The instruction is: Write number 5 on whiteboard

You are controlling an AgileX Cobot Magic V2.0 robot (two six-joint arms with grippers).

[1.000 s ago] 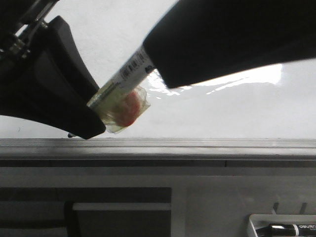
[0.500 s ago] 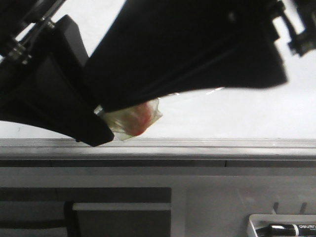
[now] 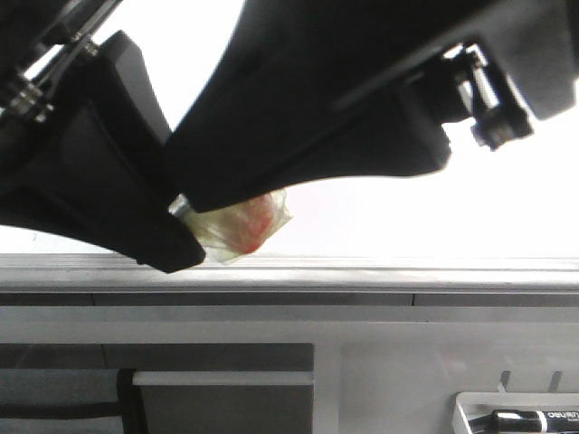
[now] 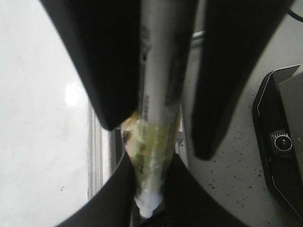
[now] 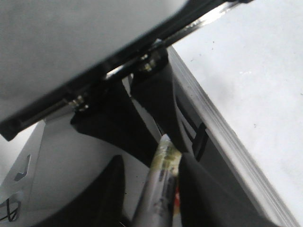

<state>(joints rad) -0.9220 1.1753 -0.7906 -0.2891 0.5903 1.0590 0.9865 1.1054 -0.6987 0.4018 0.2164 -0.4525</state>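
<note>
both grippers look clamped on the marker (image 4: pixel 158 118), left gripper (image 4: pixel 156 156) and right gripper (image 5: pixel 150 187); whiteboard (image 3: pixel 380 226) sits just beyond the tip

Both arms carry matte black, wedge-shaped gripper fingers (image 3: pixel 99 181). The right gripper (image 3: pixel 380 99) shows a silver bolt at its housing. The left gripper (image 4: pixel 156 71) has metal screws at its upper joint.
</note>
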